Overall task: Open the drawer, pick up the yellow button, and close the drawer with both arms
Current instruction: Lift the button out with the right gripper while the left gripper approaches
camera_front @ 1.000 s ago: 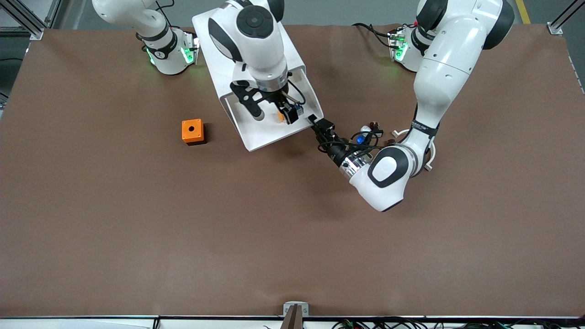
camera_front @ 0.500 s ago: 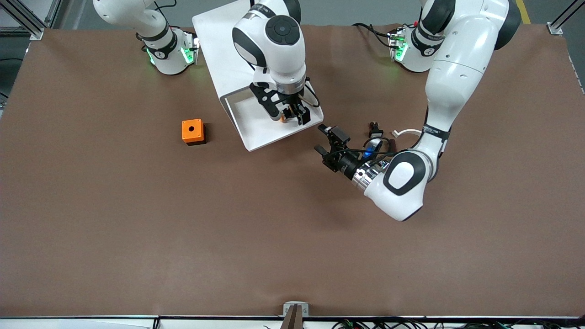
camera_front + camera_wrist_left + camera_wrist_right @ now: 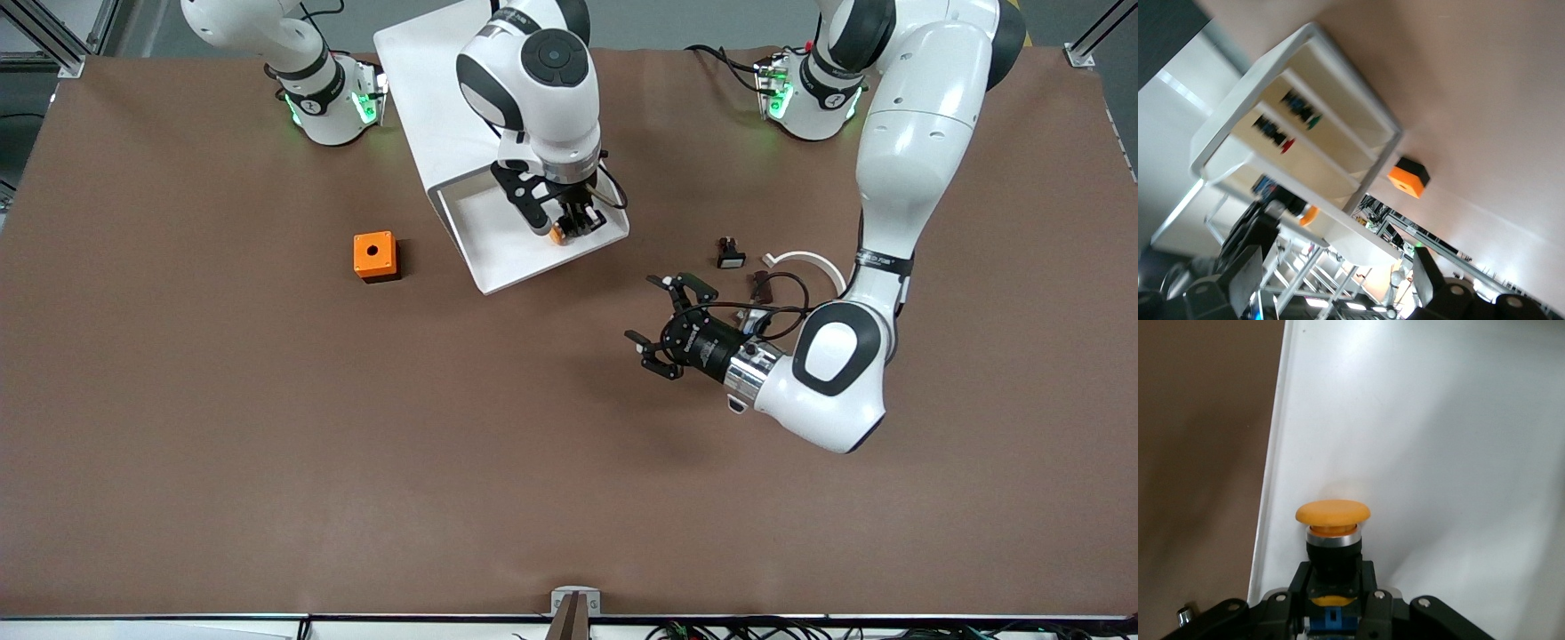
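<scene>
The white drawer stands pulled out of its cabinet, toward the front camera. Inside it, my right gripper is shut on the button. The right wrist view shows the button's orange cap over the drawer's white floor, with its black body clamped in the right gripper. My left gripper hangs open and holds nothing over bare table, between the drawer and the front camera, toward the left arm's end. In the left wrist view the left gripper faces the cabinet and the button.
An orange cube with a round hole sits beside the drawer, toward the right arm's end. A small black part with a white face, a brown bit and a white curved piece lie near the left arm's forearm.
My left gripper let go at the drawer's corner, opened and drew away toward the front camera. My right gripper lowered into the drawer and shut on the button.
</scene>
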Motion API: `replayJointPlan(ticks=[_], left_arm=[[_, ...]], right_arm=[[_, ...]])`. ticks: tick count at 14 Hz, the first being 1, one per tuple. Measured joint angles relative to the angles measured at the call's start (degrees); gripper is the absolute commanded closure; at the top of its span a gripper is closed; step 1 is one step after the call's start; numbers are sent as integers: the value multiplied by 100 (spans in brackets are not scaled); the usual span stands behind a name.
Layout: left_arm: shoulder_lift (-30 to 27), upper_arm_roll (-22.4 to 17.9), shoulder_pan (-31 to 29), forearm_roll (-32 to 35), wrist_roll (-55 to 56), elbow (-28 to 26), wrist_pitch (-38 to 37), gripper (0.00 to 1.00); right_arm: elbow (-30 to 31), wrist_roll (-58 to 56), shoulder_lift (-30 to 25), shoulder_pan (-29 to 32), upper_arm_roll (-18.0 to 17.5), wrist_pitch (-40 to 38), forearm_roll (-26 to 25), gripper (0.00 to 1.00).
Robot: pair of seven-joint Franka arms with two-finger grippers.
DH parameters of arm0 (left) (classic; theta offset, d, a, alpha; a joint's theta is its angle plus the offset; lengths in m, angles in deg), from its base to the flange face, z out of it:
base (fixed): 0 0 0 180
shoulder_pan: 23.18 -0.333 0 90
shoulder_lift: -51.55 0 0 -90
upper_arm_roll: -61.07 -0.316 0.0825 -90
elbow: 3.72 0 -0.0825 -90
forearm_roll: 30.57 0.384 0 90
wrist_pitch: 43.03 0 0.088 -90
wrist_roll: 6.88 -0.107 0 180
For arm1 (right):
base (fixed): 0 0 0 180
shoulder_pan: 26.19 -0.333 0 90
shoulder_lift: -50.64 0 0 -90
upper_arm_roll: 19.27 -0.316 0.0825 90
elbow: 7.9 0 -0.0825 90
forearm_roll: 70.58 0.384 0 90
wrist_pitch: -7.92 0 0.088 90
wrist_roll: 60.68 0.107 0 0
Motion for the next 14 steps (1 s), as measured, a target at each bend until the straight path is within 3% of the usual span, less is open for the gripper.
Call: replayJointPlan(ticks=[3, 7, 11, 14], left_arm=[[-186, -213, 289, 586, -1154, 132, 450, 1], [-638, -239, 553, 1625, -2061, 160, 1163, 1], [-836, -235, 879, 2904, -2422, 156, 1667, 1], [-883, -233, 1340, 3821, -2430, 146, 2230, 1]], right_arm=[[-234, -23, 0, 4, 24, -150, 0, 100], [-830, -1292, -32, 446, 106, -1367, 19, 100], [-967, -3763, -390, 1741, 192, -2386, 96, 100], [-888, -5818, -550, 3002, 233, -2621, 103, 100]])
